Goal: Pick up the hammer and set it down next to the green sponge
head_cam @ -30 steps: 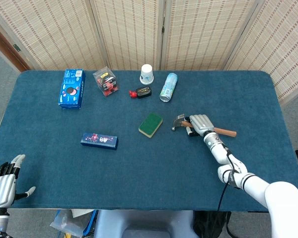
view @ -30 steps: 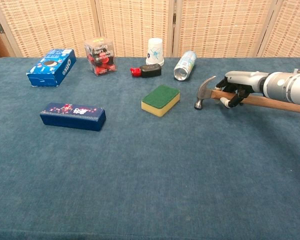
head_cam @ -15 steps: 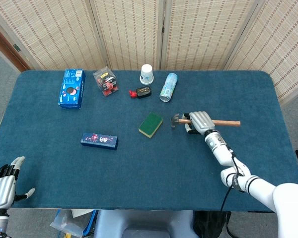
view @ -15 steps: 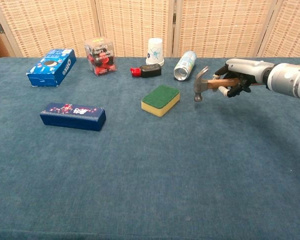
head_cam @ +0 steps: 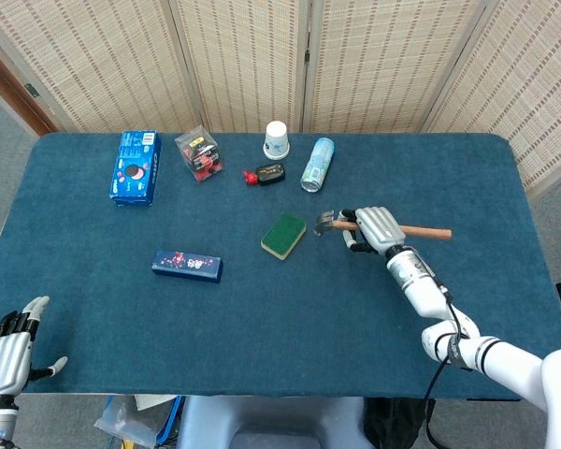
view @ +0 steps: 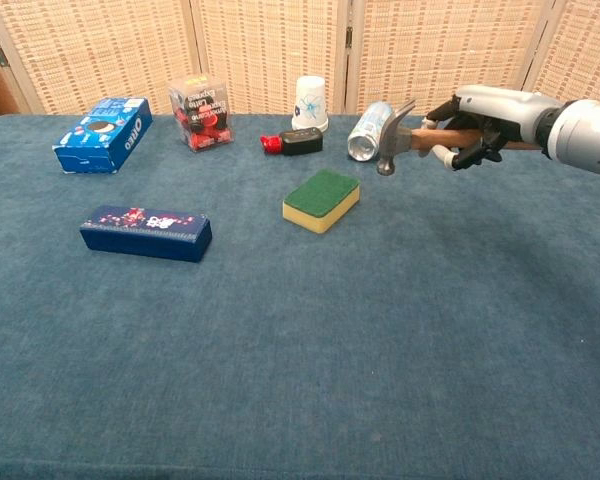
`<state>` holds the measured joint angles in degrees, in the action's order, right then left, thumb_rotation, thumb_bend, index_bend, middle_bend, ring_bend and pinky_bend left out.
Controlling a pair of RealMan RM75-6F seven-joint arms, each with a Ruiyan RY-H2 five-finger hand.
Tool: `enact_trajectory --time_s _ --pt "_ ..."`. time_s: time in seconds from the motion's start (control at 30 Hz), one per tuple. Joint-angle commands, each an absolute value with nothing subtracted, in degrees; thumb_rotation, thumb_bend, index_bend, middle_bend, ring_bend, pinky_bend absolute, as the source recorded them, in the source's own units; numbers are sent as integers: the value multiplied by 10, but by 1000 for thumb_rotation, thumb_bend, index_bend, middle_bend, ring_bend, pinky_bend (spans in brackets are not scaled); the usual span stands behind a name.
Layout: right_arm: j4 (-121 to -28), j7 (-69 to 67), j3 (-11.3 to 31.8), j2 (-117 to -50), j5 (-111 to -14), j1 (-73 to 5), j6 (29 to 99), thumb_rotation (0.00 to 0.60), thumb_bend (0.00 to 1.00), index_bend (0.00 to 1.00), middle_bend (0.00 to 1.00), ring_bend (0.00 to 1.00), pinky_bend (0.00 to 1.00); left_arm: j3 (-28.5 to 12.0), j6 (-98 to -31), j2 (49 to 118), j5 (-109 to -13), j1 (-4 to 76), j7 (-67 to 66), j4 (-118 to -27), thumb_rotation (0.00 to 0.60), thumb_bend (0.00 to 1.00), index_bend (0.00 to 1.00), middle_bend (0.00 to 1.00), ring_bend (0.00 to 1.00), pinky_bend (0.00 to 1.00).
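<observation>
Right hand (view: 475, 125) grips the hammer (view: 392, 134) by its handle, head toward the green sponge (view: 321, 199), clear of the counter (view: 380, 330).

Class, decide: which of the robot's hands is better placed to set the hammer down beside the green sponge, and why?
The right hand: it grips the hammer, lifted just right of the green sponge. The left hand hangs open over the table's near left corner, far away.
</observation>
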<state>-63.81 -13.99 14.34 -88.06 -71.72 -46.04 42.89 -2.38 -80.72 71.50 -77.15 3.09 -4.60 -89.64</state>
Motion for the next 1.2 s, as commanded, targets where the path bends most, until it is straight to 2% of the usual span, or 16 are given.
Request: enact_trajectory --time_s 0.03,0.4,1.2 --pt "-651 -146 152 -879 -707 -462 431 600 919 668 770 798 867 -23 -808 714 -772 30 -47 -898 600 135 58 86 152 86" --pt "-643 -133 177 -921 -674 -479 447 600 919 694 852 881 923 -20 -812 712 -774 25 -44 -899 600 135 58 86 152 86" --pt "-558 -64 190 -998 -617 -535 402 600 918 696 854 883 924 -18 -804 718 -770 22 -34 -886 600 135 58 86 152 86"
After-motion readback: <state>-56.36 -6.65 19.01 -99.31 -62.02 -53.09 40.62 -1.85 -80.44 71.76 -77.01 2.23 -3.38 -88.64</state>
